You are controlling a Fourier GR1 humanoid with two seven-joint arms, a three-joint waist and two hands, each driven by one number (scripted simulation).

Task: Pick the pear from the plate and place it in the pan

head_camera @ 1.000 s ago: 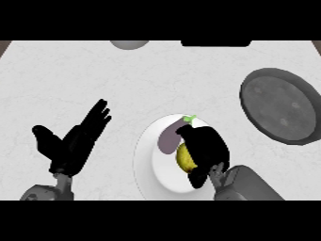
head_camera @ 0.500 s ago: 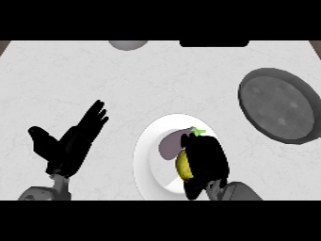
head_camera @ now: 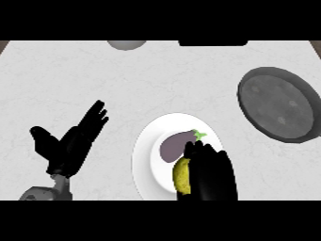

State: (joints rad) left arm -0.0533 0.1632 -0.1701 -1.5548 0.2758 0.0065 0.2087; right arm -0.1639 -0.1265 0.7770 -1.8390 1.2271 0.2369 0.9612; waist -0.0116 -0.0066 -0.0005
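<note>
Where the pale counter [head_camera: 156, 80] fills your view, the dark pan [head_camera: 281, 109] lies at the right, well apart from the white plate [head_camera: 145, 160] near the lower edge. On that plate sit a purple eggplant [head_camera: 171, 145] with a green stem and, just beside it, the yellow pear [head_camera: 181, 175]. Your right hand [head_camera: 208, 173] covers the pear's right side with fingers curled over it, so the grasping step appears to be in hand, though you cannot tell whether the hold is complete. Your left hand [head_camera: 69, 146] rests open at the left, fingers up. Next, you would need to lift the pear off the plate and carry it up and right to the pan.
</note>
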